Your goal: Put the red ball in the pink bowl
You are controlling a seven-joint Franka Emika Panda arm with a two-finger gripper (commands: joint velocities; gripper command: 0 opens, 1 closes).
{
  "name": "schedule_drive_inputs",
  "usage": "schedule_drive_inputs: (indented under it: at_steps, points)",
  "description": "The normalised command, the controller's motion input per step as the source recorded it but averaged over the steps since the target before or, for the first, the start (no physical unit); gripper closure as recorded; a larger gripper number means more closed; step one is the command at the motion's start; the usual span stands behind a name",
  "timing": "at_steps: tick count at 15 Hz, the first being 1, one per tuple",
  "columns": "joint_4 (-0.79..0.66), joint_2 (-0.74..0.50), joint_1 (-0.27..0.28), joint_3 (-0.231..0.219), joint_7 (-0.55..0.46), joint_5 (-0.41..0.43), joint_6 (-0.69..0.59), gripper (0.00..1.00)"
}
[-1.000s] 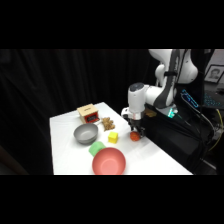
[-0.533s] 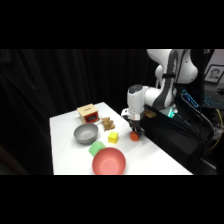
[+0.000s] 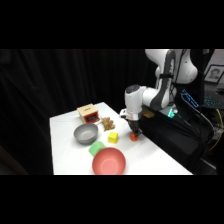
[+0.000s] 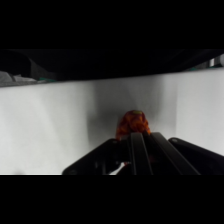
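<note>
The red ball (image 3: 134,136) lies on the white table near its right edge. My gripper (image 3: 134,130) is down directly over the ball, at or just above it. In the wrist view the red ball (image 4: 132,123) shows just beyond the black linkage, which hides its lower part. The pink bowl (image 3: 109,161) sits at the table's front, left of and nearer than the ball, with nothing in it.
A yellow cube (image 3: 113,137) stands just left of the ball. A green block (image 3: 96,148) lies by the pink bowl's far rim. Further back are a grey metal bowl (image 3: 85,133), a small brown pile (image 3: 107,122) and a wooden box (image 3: 87,113).
</note>
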Motion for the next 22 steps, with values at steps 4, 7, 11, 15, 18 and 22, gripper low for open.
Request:
schedule_drive_inputs:
  at_steps: [4, 7, 11, 15, 18, 22]
  points:
    - [0.04, -0.34, -0.014, 0.029, -0.09, 0.023, -0.43, 0.98]
    - [0.05, -0.45, 0.051, -0.007, 0.00, -0.066, -0.56, 0.98]
    - [0.15, -0.34, 0.065, -0.005, 0.05, -0.113, -0.51, 0.98]
    - [0.31, -0.10, 0.047, -0.007, 0.10, -0.152, -0.40, 0.98]
    - [0.43, 0.08, 0.041, -0.005, 0.13, -0.129, -0.31, 0.98]
    - [0.45, 0.17, 0.050, 0.004, 0.13, -0.102, -0.27, 0.98]
